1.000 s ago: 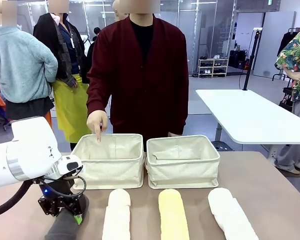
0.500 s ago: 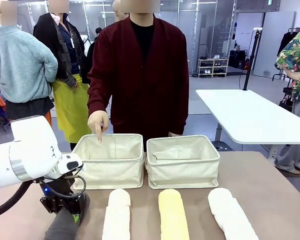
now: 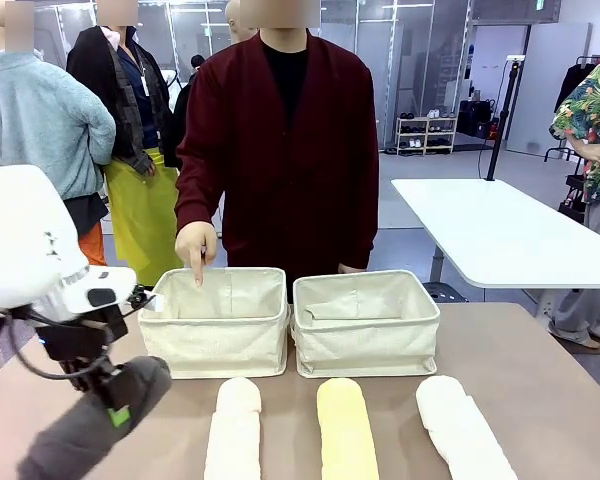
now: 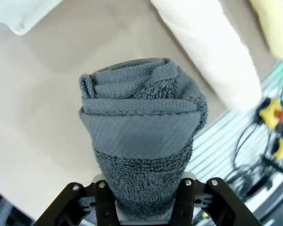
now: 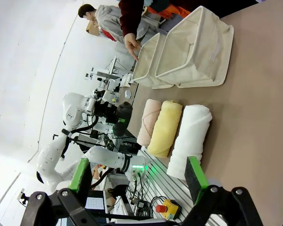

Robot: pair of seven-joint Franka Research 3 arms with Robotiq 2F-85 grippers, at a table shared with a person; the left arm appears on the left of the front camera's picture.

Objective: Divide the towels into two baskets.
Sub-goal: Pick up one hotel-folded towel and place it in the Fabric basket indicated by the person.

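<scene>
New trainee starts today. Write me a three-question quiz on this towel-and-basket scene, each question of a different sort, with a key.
1. True or false: the left gripper is shut on the dark grey towel.
2. Multiple choice: how many towels lie on the table? A) two B) three C) four
3. Short answer: which basket does the person's hand point down at?

Key:
1. True.
2. B: the cream-peach towel, the pale yellow towel and the white towel.
3. The left basket.
</scene>
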